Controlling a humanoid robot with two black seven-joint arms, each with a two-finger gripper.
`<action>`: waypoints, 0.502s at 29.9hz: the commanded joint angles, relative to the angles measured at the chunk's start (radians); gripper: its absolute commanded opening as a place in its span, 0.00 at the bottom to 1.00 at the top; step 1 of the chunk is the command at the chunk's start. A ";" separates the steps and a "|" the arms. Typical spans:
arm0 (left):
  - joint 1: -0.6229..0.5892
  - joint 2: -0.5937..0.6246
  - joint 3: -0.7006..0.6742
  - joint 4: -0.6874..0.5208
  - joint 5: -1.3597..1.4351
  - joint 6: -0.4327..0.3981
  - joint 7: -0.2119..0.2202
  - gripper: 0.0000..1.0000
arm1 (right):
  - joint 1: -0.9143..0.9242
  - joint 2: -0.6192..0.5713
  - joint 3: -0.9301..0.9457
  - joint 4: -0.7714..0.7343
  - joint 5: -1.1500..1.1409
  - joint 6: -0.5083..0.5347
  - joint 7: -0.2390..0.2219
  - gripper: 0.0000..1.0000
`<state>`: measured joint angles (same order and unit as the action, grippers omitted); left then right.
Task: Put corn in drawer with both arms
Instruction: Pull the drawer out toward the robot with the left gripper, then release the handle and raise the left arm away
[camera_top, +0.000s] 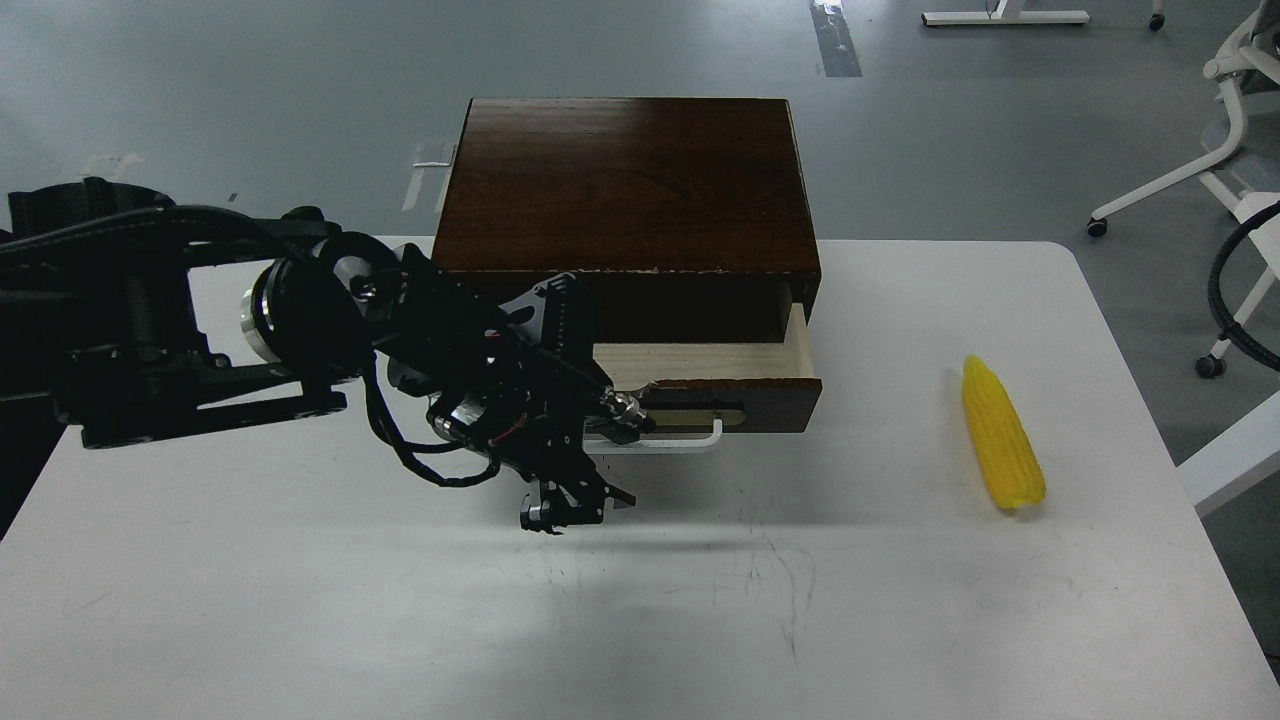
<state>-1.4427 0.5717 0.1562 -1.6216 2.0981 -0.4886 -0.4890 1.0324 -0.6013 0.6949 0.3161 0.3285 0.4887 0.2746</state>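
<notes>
The drawer (770, 392) of the dark wooden box (625, 180) is partly pulled out and shows its light wood inside. My left gripper (578, 508) sits at the left end of the drawer's white bar handle (690, 442) and hides that end. It is partly open at the handle, though its fingers are dark and hard to tell apart. The yellow corn (1002, 435) lies on the white table (300, 600) to the right of the box, pointed end away from me. My right arm is out of view.
The box stands at the table's back middle. A black cable (1225, 290) and white chair legs (1170, 180) are beyond the table's right edge. Grey floor lies behind the table.
</notes>
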 joint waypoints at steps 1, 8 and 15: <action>-0.007 0.016 -0.015 0.000 -0.003 0.000 0.000 0.77 | 0.000 -0.002 0.000 0.000 0.000 0.000 0.000 1.00; -0.008 0.149 -0.158 0.026 -0.310 0.000 0.000 0.98 | -0.011 -0.025 -0.043 0.003 -0.003 0.000 0.001 1.00; -0.007 0.211 -0.277 0.126 -0.854 0.000 0.000 0.98 | 0.020 -0.057 -0.357 0.012 -0.013 0.000 0.003 1.00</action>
<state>-1.4510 0.7664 -0.0730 -1.5312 1.4298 -0.4889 -0.4881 1.0345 -0.6463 0.4672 0.3262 0.3168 0.4887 0.2763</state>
